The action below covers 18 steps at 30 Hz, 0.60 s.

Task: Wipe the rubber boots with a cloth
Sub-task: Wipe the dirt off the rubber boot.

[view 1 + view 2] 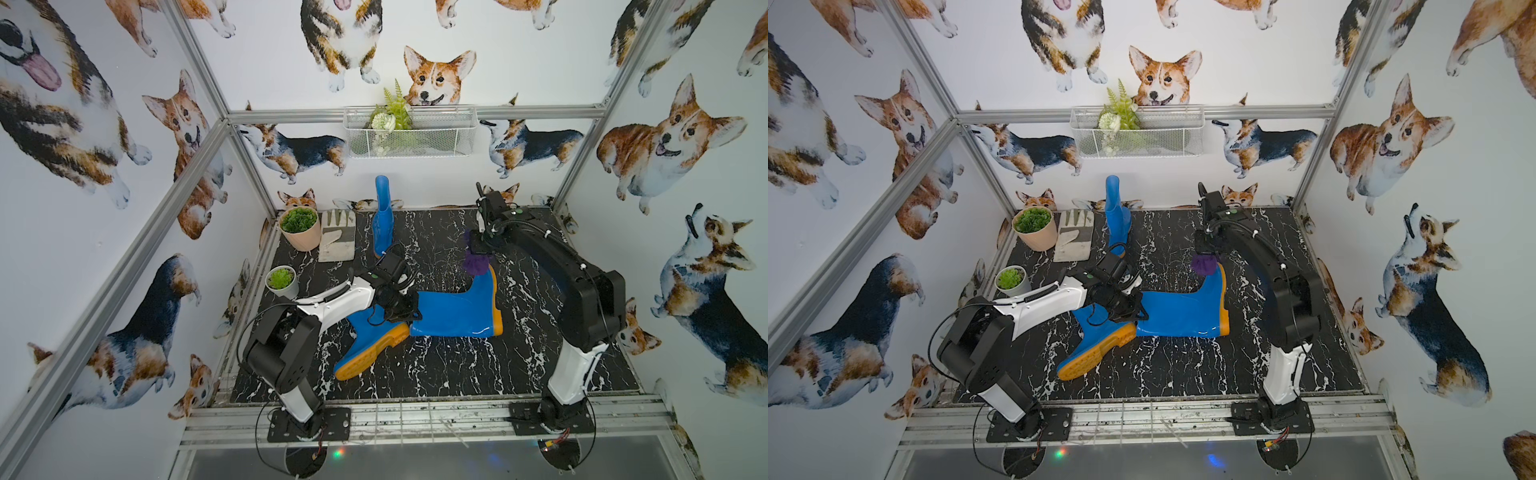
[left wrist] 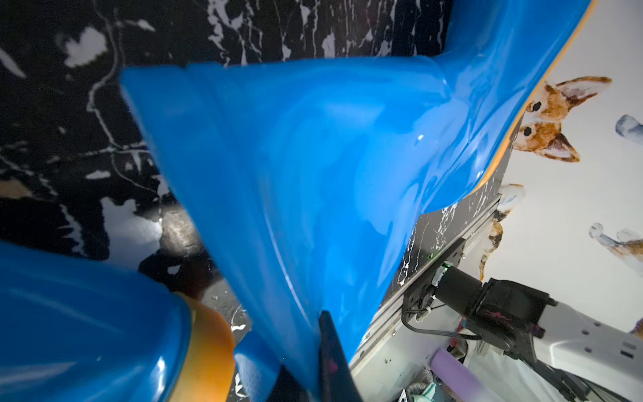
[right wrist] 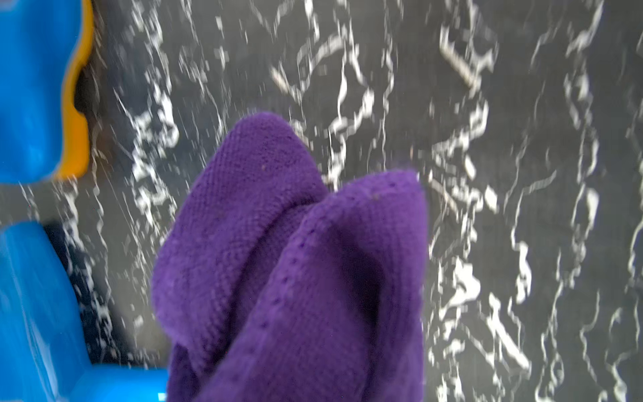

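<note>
Three glossy blue rubber boots with orange soles show in both top views. One boot (image 1: 453, 307) (image 1: 1179, 309) lies on its side mid-floor, toe pointing back. My left gripper (image 1: 409, 313) (image 2: 309, 355) is shut on the rim of its shaft (image 2: 313, 174). A second boot (image 1: 370, 349) lies under the left wrist, sole toward the front. The third boot (image 1: 383, 216) stands upright at the back wall. My right gripper (image 1: 478, 249) is shut on the bunched purple cloth (image 1: 478, 264) (image 3: 295, 261), which hangs right at the lying boot's toe; whether it touches the toe is unclear.
A pink pot of greenery (image 1: 300, 228), a small grey succulent pot (image 1: 281, 280) and a pale work glove (image 1: 337, 235) sit at the back left of the black marble floor (image 1: 436, 365). A wire basket (image 1: 409, 131) hangs on the back wall. Metal rails run along the front.
</note>
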Available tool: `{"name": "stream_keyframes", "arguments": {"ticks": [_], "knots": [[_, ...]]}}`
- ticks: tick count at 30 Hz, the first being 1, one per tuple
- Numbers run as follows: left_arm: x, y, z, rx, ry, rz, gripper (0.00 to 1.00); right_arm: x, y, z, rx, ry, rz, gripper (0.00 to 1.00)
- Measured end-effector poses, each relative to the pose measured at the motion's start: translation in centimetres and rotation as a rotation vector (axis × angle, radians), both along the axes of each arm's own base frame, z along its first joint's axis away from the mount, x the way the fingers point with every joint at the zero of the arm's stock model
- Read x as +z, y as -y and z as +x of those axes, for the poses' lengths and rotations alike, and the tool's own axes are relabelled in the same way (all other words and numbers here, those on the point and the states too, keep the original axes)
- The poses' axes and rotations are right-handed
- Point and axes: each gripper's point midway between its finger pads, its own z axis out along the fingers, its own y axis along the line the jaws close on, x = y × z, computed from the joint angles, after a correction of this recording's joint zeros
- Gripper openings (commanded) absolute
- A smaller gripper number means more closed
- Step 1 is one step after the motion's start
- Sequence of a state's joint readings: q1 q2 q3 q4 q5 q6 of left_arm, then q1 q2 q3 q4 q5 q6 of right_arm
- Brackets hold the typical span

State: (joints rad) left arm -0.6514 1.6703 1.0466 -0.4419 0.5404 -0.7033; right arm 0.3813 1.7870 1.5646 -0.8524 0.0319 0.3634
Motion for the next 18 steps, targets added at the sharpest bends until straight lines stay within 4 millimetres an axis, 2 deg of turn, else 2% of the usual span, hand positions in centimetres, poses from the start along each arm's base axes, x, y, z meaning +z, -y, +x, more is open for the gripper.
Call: {"name": "stream_keyframes", "arguments": {"ticks": [2,3,7,9,12,16,18], "knots": [[-0.8,-0.2,-0.1,0.040,-0.016,0.012,0.00,-2.1,0.8,-2.8,-0.009,-0.064,-0.013,0.00],[-1.1,-0.2,-0.1,0.058,-0.023,0.011,0.00,-2.7,1.0,-3.4,-0.018,-0.086,-0.013,0.00],[-2.1,-0.1,-0.1,0.124,-0.048,0.011,0.00,-3.8,1.2,-4.4,-0.033,-0.116,0.004,0.00],[-1.8,0.0,0.1,0.138,-0.051,0.009,0.00,-4.3,1.4,-5.6,-0.039,-0.130,0.015,0.00],[-1.2,0.3,0.6,0.154,-0.042,-0.002,0.00,-5.1,1.4,-9.1,-0.034,-0.151,0.028,0.00],[0.1,0.4,1.0,0.176,-0.018,-0.030,0.00,-6.7,0.4,-13.8,-0.002,-0.191,0.038,0.00],[0.4,0.5,1.3,0.181,-0.010,-0.030,0.00,-7.3,-0.3,-15.3,0.023,-0.208,0.024,0.00]]}}
